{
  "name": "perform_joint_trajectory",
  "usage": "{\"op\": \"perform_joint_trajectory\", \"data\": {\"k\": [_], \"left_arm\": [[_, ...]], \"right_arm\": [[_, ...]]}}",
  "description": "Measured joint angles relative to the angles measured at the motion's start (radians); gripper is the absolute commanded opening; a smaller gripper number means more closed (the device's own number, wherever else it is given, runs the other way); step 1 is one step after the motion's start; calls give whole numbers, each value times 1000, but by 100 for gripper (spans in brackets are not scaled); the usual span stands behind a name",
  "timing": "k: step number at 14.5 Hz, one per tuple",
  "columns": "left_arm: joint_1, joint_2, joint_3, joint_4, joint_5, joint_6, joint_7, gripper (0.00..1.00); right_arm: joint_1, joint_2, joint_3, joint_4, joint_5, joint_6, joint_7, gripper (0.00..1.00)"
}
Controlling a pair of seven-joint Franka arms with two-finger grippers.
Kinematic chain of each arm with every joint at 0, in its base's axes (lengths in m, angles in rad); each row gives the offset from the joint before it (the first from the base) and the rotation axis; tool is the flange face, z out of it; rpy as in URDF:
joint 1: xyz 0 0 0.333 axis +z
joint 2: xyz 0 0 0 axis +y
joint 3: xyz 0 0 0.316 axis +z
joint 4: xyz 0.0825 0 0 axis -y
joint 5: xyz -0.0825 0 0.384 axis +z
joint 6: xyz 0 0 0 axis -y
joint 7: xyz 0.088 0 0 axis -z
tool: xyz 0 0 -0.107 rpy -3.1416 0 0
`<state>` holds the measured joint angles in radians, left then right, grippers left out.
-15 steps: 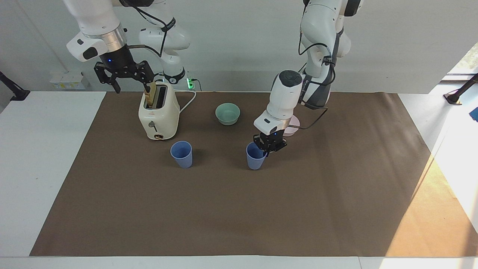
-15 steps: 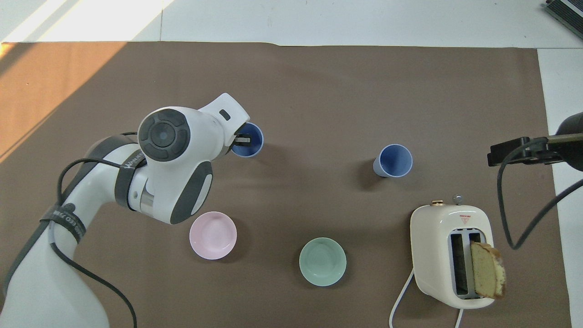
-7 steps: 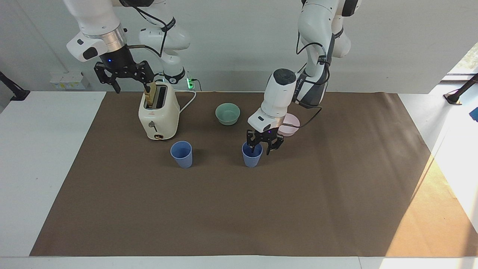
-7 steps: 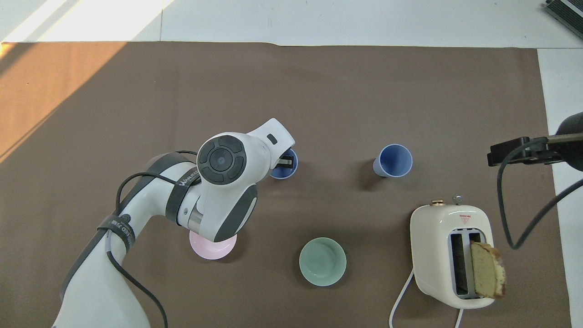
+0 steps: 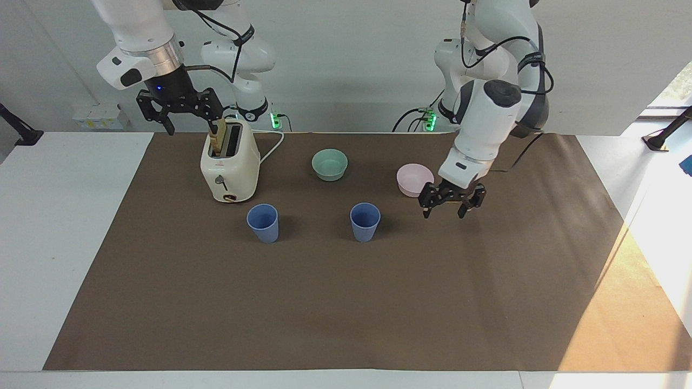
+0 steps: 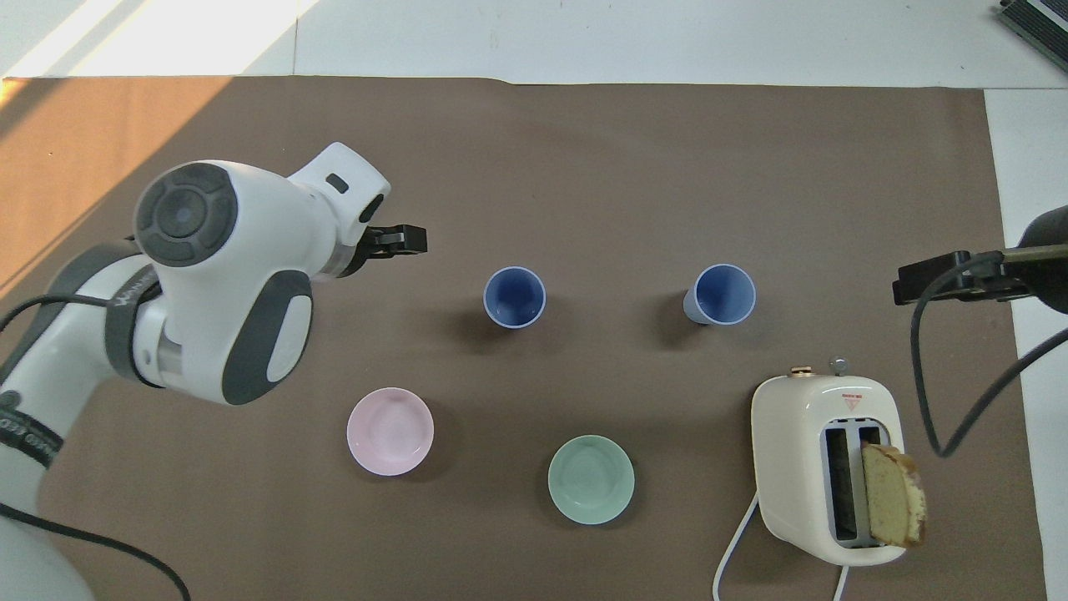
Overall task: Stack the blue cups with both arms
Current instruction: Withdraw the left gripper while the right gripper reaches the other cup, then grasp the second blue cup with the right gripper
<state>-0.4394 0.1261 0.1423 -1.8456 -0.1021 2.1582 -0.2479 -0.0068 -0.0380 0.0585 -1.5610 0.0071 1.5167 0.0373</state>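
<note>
Two blue cups stand upright and apart on the brown mat, one (image 5: 365, 221) (image 6: 515, 296) mid-table, the other (image 5: 263, 222) (image 6: 722, 294) just farther from the robots than the toaster. My left gripper (image 5: 452, 208) (image 6: 407, 240) hangs open and empty low over bare mat, beyond the pink bowl, clear of the mid-table cup toward the left arm's end. My right gripper (image 5: 192, 121) waits open and empty, high over the toaster's end of the table; in the overhead view only a black part of it (image 6: 951, 278) shows.
A cream toaster (image 5: 230, 167) (image 6: 826, 467) with a bread slice (image 5: 218, 138) (image 6: 893, 497) in one slot stands toward the right arm's end, its cord trailing toward the robots. A mint-green bowl (image 5: 330, 163) (image 6: 591, 479) and a pink bowl (image 5: 414, 179) (image 6: 390, 431) sit nearer the robots than the cups.
My left gripper carried one cup toward the other, opened and let it go, then drew away toward the left arm's end. The right arm has not moved.
</note>
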Motion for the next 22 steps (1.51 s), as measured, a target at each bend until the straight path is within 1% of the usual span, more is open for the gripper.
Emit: {"op": "perform_joint_trajectory", "data": {"k": [4,6,9,12,14,16,20,22], "left_arm": [[122,-48,3,5,7,-43,160,100],[173,-67,3,38,25,-101,218,100],[241,-74,5,141,43,-195,268,100],[284,-73,5,202,46,-238,287,100],[302,-71,5,245,48,-299,328,100],[312,-66,5,283,48,-365,373,100],[313,-66,0,287,48,-497,388,100],[313,-72,-2,280,48,-544,388,100]], "right_arm": [[-40,-22,-6,-194,0,132,-1,100],[-47,-22,-7,-238,0,180,-2,100],[-41,-17,-4,-297,0,252,-2,100],[-38,8,-3,-365,1,337,-2,100],[-38,50,-2,-396,16,403,-2,100],[-28,90,1,-403,32,464,-2,100],[20,112,5,-404,40,519,-2,100],[35,138,6,-406,43,546,-2,100]]}}
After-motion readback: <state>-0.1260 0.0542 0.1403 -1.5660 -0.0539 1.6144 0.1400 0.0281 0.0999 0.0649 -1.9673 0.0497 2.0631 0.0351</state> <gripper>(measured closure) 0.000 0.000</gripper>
